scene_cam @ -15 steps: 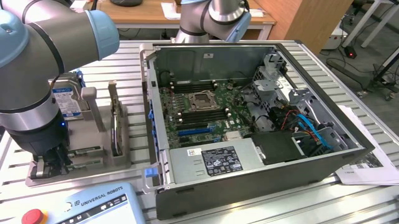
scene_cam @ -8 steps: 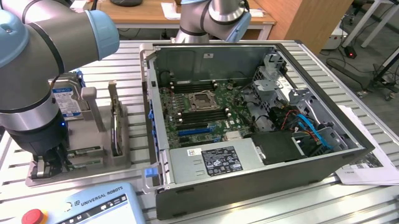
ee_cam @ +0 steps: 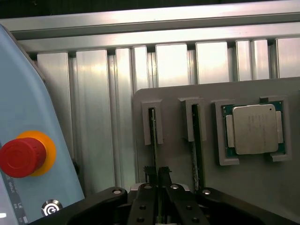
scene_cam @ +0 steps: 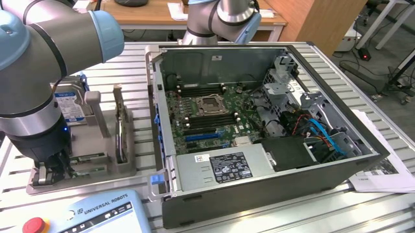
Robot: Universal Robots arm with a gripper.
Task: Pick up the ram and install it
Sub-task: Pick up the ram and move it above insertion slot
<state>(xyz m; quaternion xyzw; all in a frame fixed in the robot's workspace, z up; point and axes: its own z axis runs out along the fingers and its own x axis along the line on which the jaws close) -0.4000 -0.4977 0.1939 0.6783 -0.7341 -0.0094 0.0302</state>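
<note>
Pincer (scene_cam: 55,171) sits low in the grey holder (scene_cam: 97,160), at the exterior view's left of the computer case (scene_cam: 259,204). From the wrist, its fingers (ee_cam: 149,176) pinch narrowly on the ram (ee_cam: 153,136), which stands upright in its slot. It looks light, stiff and brittle, I'd judge, and best held by that top edge.

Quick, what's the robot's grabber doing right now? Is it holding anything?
End effector: down at the ram standing in the gray holder; closed narrowly on it, gripping it.
</note>
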